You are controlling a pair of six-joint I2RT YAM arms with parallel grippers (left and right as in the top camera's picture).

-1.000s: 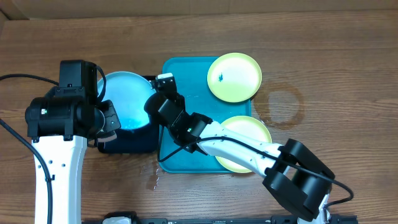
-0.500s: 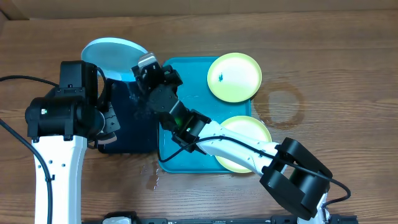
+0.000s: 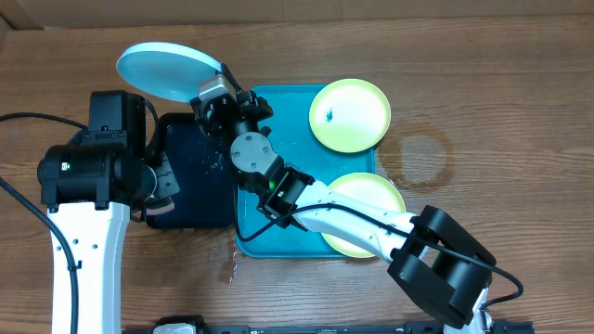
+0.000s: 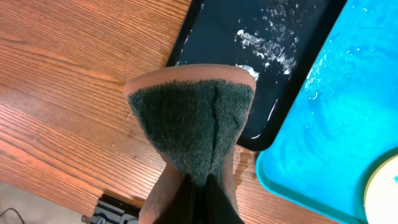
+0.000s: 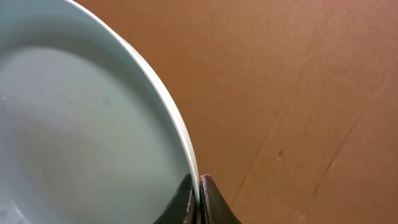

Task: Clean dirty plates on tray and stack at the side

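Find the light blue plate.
Overhead view, upper left: light blue plate is held by its rim in the right end effector, just past the black tray's far end, left of the turquoise tray.

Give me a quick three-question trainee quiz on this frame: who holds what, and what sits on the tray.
1. True or false: the right gripper is shut on the rim of the light blue plate, which it holds off the turquoise tray.
2. What does the left gripper hold? A) a sponge B) a yellow plate C) nothing
3. Fill in: ___ yellow-green plates lie on the turquoise tray.

Key: 1 true; 2 A; 3 two.
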